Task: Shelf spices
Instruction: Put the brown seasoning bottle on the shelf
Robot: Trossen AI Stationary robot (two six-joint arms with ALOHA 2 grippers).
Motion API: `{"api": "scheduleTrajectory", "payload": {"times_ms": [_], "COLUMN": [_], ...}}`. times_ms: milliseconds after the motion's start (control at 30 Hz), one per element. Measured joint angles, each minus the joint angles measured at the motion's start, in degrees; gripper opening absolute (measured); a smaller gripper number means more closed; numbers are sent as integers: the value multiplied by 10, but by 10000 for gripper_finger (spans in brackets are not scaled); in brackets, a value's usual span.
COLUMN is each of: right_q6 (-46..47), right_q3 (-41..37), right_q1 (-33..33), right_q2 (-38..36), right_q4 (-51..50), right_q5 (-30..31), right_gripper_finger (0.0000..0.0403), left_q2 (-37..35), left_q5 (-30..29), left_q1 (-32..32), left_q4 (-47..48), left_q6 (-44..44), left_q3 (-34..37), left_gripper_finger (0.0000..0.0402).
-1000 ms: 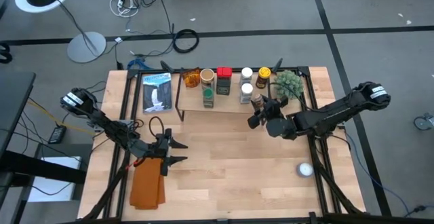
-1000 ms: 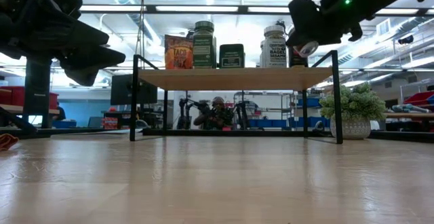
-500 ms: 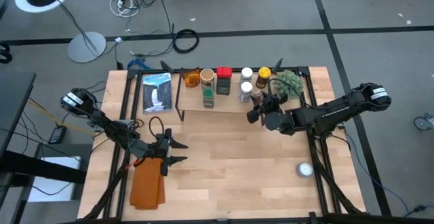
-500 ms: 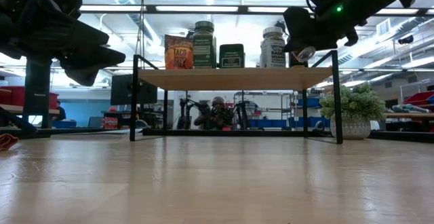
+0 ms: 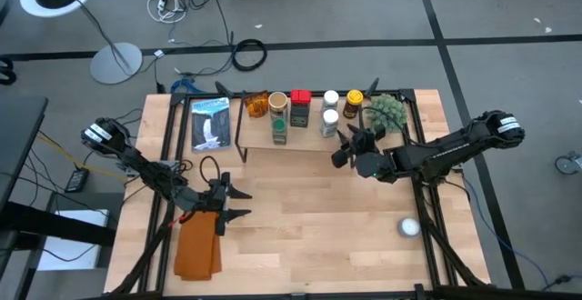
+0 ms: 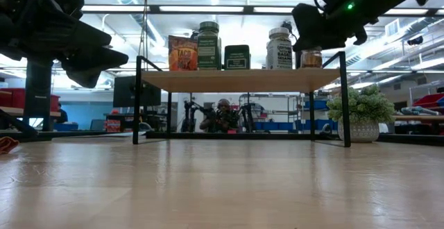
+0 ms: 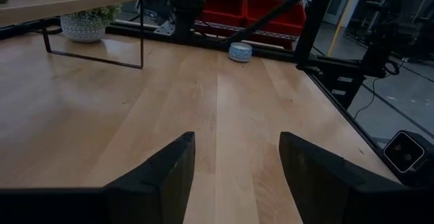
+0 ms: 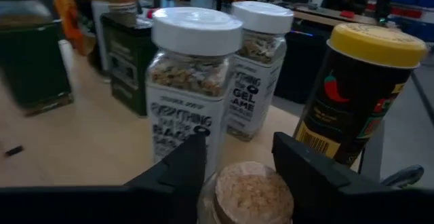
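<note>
From above, we see the shelf (image 5: 300,132) standing at the far side of the table (image 5: 300,236), and we take it as our marker. On it sit the spices (image 5: 300,109), a row of jars and tins. The right gripper (image 5: 348,141) is at the shelf's right end, just over its front corner, and from up here we cannot tell what its fingers are doing. The left gripper (image 5: 238,203) hovers well in front of the shelf's left end, fingers spread wide, beside an orange cloth (image 5: 197,250). A green plant (image 5: 386,111) sits just off the shelf's right end.

Down at table height, we see the shelf (image 6: 239,80) carrying its jars, and the right gripper (image 6: 310,43) sits right over a small cork-topped jar (image 6: 311,57) standing on the shelf's right end.

The left wrist view shows us the left gripper (image 7: 234,163) with its fingers (image 7: 169,173) parted and nothing between them, bare table (image 7: 203,102) ahead and a shelf leg further off.

On the right wrist view, the fingers (image 8: 180,163) flank the cork-topped jar (image 8: 252,195) on either side; we cannot tell whether they press it. Beyond it on the shelf stand two white-capped jars (image 8: 196,75) and a yellow-lidded jar (image 8: 359,91).
</note>
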State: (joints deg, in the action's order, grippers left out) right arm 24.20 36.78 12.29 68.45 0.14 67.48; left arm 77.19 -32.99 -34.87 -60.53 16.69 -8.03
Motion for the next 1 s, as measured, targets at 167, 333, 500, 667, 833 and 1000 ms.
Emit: {"api": "scheduleTrajectory", "payload": {"times_ms": [167, 333, 500, 667, 833, 1000], "right_q6": [-38, -69, -98, -87, -54, -30], "right_q3": [7, 7, 7, 7, 7, 7], "right_q1": [14, 18, 12, -11, -37, -46], "right_q2": [-25, -53, -58, -58, -58, -57], "right_q4": [2, 1, 0, -18, -61, -76], "right_q5": [10, 20, 19, -1, -32, -48], "right_gripper_finger": [159, 160, 160, 160, 161, 164], "left_q2": [0, 0, 0, 0, 0, 0], "left_q5": [0, 0, 0, 0, 0, 0], "left_q1": [0, 0, 0, 0, 0, 0], "left_q4": [0, 0, 0, 0, -1, -1], "left_q6": [0, 0, 0, 1, 4, 3], "left_q3": [0, 0, 0, 0, 0, 0], "left_gripper_finger": [219, 219, 219, 219, 219, 219]}}
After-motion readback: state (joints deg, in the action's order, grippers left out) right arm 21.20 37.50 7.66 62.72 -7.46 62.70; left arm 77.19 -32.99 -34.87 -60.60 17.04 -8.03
